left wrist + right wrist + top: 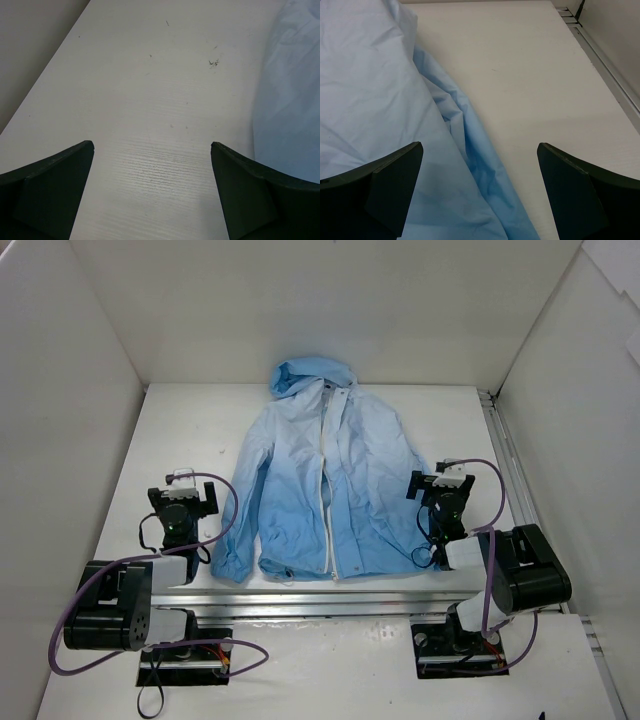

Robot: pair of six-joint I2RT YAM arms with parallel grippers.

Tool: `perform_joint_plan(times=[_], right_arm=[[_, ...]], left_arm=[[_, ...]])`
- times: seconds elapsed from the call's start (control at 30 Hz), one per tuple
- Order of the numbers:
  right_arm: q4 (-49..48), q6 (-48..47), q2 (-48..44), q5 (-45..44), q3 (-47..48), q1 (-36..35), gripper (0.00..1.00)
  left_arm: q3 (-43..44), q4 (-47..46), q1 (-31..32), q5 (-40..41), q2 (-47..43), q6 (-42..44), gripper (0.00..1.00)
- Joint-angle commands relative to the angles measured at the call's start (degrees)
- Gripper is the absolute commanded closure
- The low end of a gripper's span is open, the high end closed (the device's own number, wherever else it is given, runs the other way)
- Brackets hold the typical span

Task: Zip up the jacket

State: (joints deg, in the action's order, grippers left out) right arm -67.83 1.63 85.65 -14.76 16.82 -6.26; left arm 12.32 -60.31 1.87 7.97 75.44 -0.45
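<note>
The light-blue hooded jacket (pixel 325 480) lies flat on the white table, hood toward the far wall, its white zipper strip (pixel 326 510) running down the middle with the front parted. My left gripper (pixel 182 480) hovers open beside the jacket's left sleeve; in its wrist view the left gripper (pixel 152 147) frames bare table, with jacket (pixel 292 100) fabric at the right edge. My right gripper (pixel 440 483) is open over the right sleeve edge; in its own view the right gripper (pixel 480 150) holds nothing, the jacket (pixel 375 100) sleeve lying below and to the left.
White walls enclose the table (pixel 190 430) on three sides. A metal rail (pixel 505 460) runs along the right edge, and another rail (pixel 330 595) crosses the near edge just below the jacket's hem. Purple cables loop around both arm bases.
</note>
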Motion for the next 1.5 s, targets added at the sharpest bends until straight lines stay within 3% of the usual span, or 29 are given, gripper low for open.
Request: perform_joint_plan(times=[0.0,0.17,0.3,0.4,0.5,0.53,0.6,0.7,0.8,0.9,1.1,1.13,1.27,1.47], right_arm=[[-6.2,0.0,-2.1,-0.7,0.6,0.1,0.02],[-0.1,-0.2,-9.3,-3.2,0.8,-0.8,0.02],[9.5,0.7,-18.1,-8.7,2.9,-3.0,0.02],[21.5,5.1,-26.6,-7.4,7.8,-3.3,0.02],[39.1,10.5,-33.9,-3.0,20.9,-3.2,0.02],[46.0,11.5,-34.2,-2.4,23.7,-3.4,0.02],[51.0,8.9,-33.5,1.5,30.2,-3.3,0.02],[65.8,8.0,-30.8,6.3,38.3,-3.3,0.02],[76.1,9.4,-28.2,12.2,43.8,-3.3,0.03],[81.9,12.6,-28.2,16.6,44.4,-4.8,0.16],[86.4,18.3,-33.5,21.2,36.8,-8.3,0.32],[87.8,19.0,-33.8,21.6,36.1,-9.0,0.38],[90.1,21.2,-33.5,24.0,32.8,-13.0,0.45],[90.8,25.9,-31.9,23.1,28.4,-20.0,0.51]], left_arm=[[0.9,-3.9,-0.3,-1.4,-0.9,0.4,0.00],[1.7,-2.9,-0.3,-0.9,-2.4,0.4,0.00],[10.0,17.9,-0.3,1.2,-11.3,0.4,0.00],[15.5,26.8,-0.3,2.9,-18.4,-3.1,0.00],[26.6,42.1,-0.3,3.8,-23.7,-8.3,0.00],[29.8,46.6,-0.3,5.4,-24.2,-13.8,0.00],[39.3,59.7,-0.9,8.6,-24.1,-18.5,0.00],[49.0,71.5,-0.9,-0.9,-21.7,-15.6,0.00],[56.1,81.5,-0.2,-12.1,-17.2,-18.3,0.00],[61.1,91.7,5.2,-21.7,-11.3,-19.8,0.02],[52.1,91.2,20.5,-25.0,-10.8,-27.5,0.05],[50.6,90.6,22.5,-24.8,-10.8,-30.0,0.06],[44.6,87.0,33.0,-20.6,-7.4,-34.3,0.12],[43.3,83.7,40.0,-15.9,-3.4,-39.3,0.19]])
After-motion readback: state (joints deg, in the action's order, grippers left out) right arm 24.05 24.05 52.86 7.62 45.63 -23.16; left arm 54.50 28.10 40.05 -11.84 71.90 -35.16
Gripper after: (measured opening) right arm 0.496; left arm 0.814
